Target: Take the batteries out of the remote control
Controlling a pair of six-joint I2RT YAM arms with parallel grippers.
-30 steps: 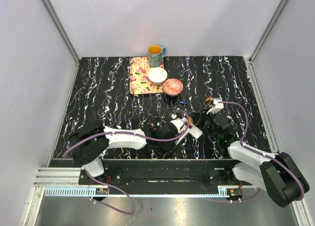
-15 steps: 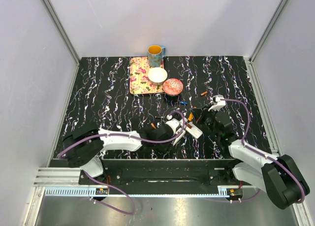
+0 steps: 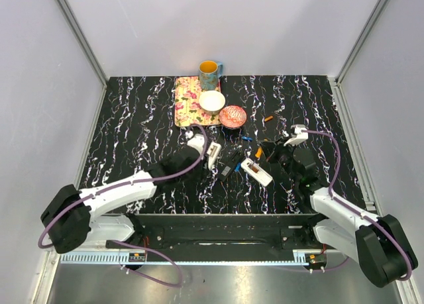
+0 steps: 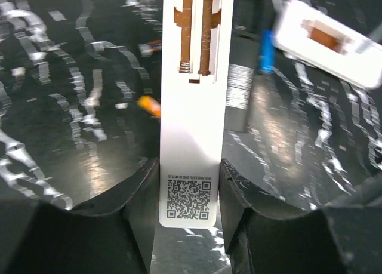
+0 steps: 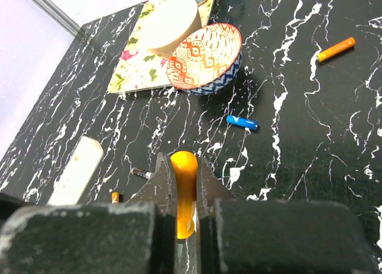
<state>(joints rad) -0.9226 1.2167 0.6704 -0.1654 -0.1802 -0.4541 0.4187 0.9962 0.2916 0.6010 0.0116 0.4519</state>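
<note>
Between the jaws of the left gripper (image 4: 189,166) sits a white remote (image 4: 191,125). It is clamped by its QR-code end and held above the middle of the black marbled surface (image 3: 132,132), a little toward the near edge. Its bay faces the wrist camera with the cover off. Coppery strips and two springs show, with no cell that I can make out; judged emptied. On the surface close by lie an orange cell (image 4: 149,105) on one side and a blue cell (image 4: 266,50) on the other, the blue one blurred. Just past the blue cell a second remote (image 3: 257,172) lies flat, its bay also open, brownish inside and apparently empty. The right gripper (image 5: 182,166), right of centre, is closed tight on an orange-handled tool (image 5: 184,190), more likely a screwdriver than a cell. Toward the far edge a second blue cell (image 5: 242,122) and a lone orange cell (image 5: 336,49) lie well apart from each other. Judgement: unloading looks mostly or wholly done. The top of the held remote's bay is cut off by the frame, so a hidden cell cannot be ruled out. Otherwise only setting that remote down remains.
</note>
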